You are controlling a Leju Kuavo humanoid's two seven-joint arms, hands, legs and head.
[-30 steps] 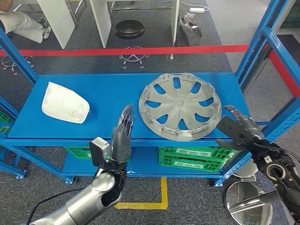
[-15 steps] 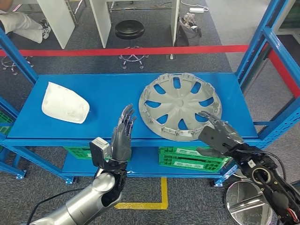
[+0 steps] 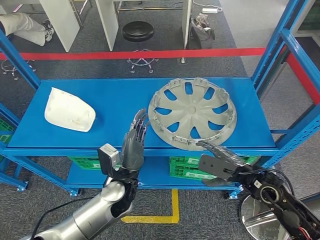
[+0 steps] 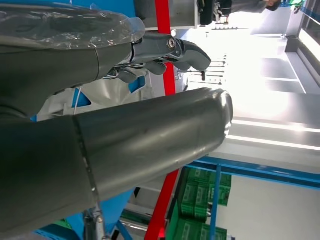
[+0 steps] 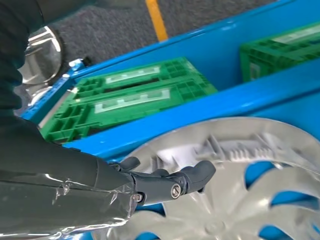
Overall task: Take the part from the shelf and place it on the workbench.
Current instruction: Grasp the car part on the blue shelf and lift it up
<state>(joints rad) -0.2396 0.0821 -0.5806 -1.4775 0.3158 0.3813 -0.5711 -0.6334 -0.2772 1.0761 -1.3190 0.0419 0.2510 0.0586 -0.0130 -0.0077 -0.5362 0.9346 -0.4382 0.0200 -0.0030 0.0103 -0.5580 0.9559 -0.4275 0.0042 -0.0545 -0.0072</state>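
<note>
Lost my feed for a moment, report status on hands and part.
Left robot hand open, at the wheel cover's left edge. Right robot hand open, at its near rim. Cover flat on blue shelf, ungripped. Nothing in the way.

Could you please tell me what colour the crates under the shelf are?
The crates are green, clearest in the right wrist view.

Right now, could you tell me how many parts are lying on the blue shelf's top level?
2: a white cover on the left side, and a silver wheel cover on the right side, near the front edge. Nothing appears hidden behind them.
</note>
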